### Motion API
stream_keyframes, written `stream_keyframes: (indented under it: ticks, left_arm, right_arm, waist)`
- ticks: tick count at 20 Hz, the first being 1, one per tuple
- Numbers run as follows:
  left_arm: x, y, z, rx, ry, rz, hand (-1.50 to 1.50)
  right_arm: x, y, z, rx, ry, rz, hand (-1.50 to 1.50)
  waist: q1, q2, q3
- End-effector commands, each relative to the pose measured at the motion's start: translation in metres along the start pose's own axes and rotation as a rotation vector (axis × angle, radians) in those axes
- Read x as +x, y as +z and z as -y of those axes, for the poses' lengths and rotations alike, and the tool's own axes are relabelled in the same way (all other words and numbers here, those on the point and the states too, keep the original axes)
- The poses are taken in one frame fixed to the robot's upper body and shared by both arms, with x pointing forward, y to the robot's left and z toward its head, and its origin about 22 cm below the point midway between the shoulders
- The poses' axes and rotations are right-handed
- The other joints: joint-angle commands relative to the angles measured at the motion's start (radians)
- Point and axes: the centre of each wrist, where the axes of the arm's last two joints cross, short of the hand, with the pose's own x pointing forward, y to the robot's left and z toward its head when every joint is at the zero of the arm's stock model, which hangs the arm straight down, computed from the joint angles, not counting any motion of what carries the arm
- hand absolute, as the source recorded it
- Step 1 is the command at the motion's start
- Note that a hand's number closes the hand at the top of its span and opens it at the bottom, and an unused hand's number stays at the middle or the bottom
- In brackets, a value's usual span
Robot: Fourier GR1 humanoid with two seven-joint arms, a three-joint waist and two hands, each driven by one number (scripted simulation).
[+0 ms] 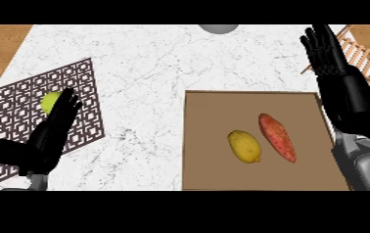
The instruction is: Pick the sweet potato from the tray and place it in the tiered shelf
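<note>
A reddish sweet potato (278,137) lies lengthwise on the brown tray (217,173), right of centre, with a yellow lemon (245,146) just to its left. My right hand (327,51) is raised at the view's right edge, fingers straight and open, above the tray's far right corner and apart from the sweet potato. A wooden slatted tiered shelf (357,51) shows partly at the top right corner, behind that hand. My left hand (54,127) rests open at the lower left over a patterned mat, holding nothing.
A dark lattice-patterned mat (72,87) lies at the left, with a yellow-green round fruit (49,101) on it, partly hidden by my left hand. A grey round object (218,28) sits at the counter's far edge. White marble counter (145,56) spreads between mat and tray.
</note>
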Motion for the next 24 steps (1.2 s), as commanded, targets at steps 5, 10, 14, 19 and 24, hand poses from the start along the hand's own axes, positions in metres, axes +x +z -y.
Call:
stream_keyframes:
  ticks: [5,10,14,19,24]
  left_arm:
    - [0.054,-0.046,0.011,-0.003,-0.056,0.093,0.0]
    - [0.062,-0.054,0.028,-0.049,-0.042,0.064,0.0]
    - [0.064,-0.061,0.029,-0.043,-0.034,0.032,0.0]
    - [0.075,-0.063,0.034,-0.04,-0.037,0.024,0.0]
    - [0.068,-0.062,0.031,-0.04,-0.031,-0.001,0.0]
  right_arm:
    - [-0.01,-0.038,0.031,0.389,-0.157,0.023,1.5]
    - [-0.076,-0.014,0.061,0.302,-0.344,-0.279,-1.5]
    - [-0.072,-0.034,0.093,0.476,-0.48,-0.17,-1.5]
    - [-0.042,-0.05,0.144,0.724,-0.342,-0.216,-1.5]
    - [0.02,-0.077,0.14,1.001,0.039,-0.301,-1.5]
  waist:
    - [0.037,0.003,0.01]
    - [0.035,0.01,0.012]
    - [0.041,0.002,0.01]
    - [0.028,-0.01,0.007]
    - [0.023,-0.019,0.006]
